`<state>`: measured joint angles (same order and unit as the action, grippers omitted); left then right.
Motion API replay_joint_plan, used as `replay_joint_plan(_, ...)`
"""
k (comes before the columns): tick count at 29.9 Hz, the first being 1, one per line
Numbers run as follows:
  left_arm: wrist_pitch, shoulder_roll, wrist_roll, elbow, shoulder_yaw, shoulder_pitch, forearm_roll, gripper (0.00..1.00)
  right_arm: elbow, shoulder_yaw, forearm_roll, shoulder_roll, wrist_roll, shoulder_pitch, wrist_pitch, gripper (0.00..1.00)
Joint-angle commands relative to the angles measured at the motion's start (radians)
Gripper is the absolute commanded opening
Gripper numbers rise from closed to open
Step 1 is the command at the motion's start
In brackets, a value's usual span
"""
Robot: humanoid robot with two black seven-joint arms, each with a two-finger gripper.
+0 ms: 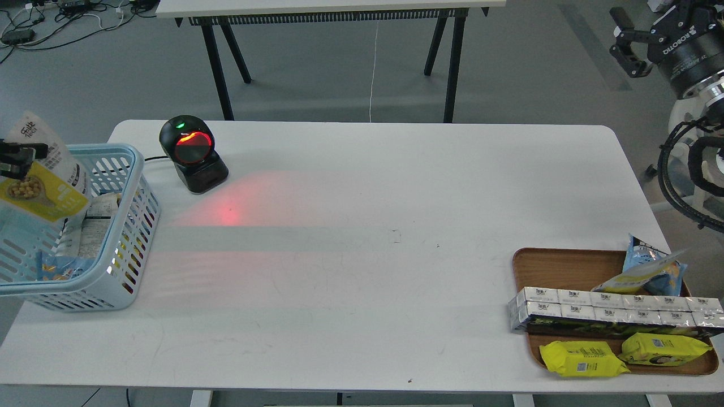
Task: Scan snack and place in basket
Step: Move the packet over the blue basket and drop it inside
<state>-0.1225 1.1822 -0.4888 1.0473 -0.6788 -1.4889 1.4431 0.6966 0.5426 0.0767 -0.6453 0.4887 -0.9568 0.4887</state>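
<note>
The snack [39, 181], a pouch with a white top and a yellow lower part picturing tan beans, hangs tilted over the far left end of the light blue basket [127, 226]. My left gripper [16, 160] reaches in from the left edge and is shut on the pouch's left side; only its dark fingers show. The pouch's lower edge is inside the basket's rim, above other packets lying in the basket. My right gripper [624, 40] is raised at the top right, off the table, open and empty.
A black barcode scanner [193, 154] with a red-lit window stands right of the basket and casts a red glow on the white table [367, 226]. A brown wooden tray [565, 265] at the front right holds a blue-and-yellow bag, silver cartons and two flat yellow packets.
</note>
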Motion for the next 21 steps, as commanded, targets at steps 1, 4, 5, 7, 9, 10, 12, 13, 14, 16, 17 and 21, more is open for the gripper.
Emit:
replay_joint_plan(1,0.000,-0.027,0.000,-0.030,0.061,0.100,0.002,0.00,0.000,0.000,0.000,0.001,0.000,0.000,0.000,1.00)
replay_joint_plan(4,0.001,-0.048,0.000,-0.049,0.093,0.137,0.002,0.02,0.000,0.000,0.000,0.001,0.000,0.000,0.000,1.00)
replay_joint_plan(5,0.001,-0.053,0.000,-0.053,0.102,0.140,0.000,0.05,0.000,0.000,0.000,0.000,0.000,0.000,0.000,1.00)
replay_joint_plan(7,0.003,-0.056,0.000,-0.066,0.114,0.140,-0.007,0.10,0.000,0.000,0.000,0.000,0.000,0.000,0.000,1.00)
replay_joint_plan(9,0.000,-0.056,0.000,-0.066,0.125,0.140,-0.009,0.17,0.000,0.000,0.000,0.000,0.000,0.000,0.000,1.00)
replay_joint_plan(10,-0.003,-0.056,0.000,-0.067,0.133,0.140,-0.012,0.23,0.000,0.000,0.000,0.000,0.000,0.000,0.000,1.00)
replay_joint_plan(12,-0.006,-0.053,0.000,-0.067,0.153,0.139,-0.013,0.33,0.000,0.000,0.000,0.000,0.000,0.000,0.000,1.00)
replay_joint_plan(13,-0.006,-0.052,0.000,-0.067,0.168,0.137,-0.016,0.41,0.000,0.000,0.000,0.001,0.000,0.000,0.000,1.00)
replay_joint_plan(14,-0.006,-0.052,0.000,-0.067,0.185,0.137,-0.018,0.49,0.000,0.000,0.000,0.000,0.000,0.000,0.000,1.00)
replay_joint_plan(16,-0.008,-0.046,0.000,-0.066,0.249,0.134,-0.045,0.82,0.000,0.000,0.000,0.001,0.000,0.000,0.000,1.00)
replay_joint_plan(17,-0.008,-0.045,0.000,-0.066,0.284,0.139,-0.075,0.84,0.000,0.000,0.000,0.001,0.000,0.000,0.000,1.00)
replay_joint_plan(21,0.003,-0.050,0.000,-0.067,0.401,0.140,-0.202,0.91,0.000,-0.006,0.002,0.001,0.000,-0.003,0.000,1.00)
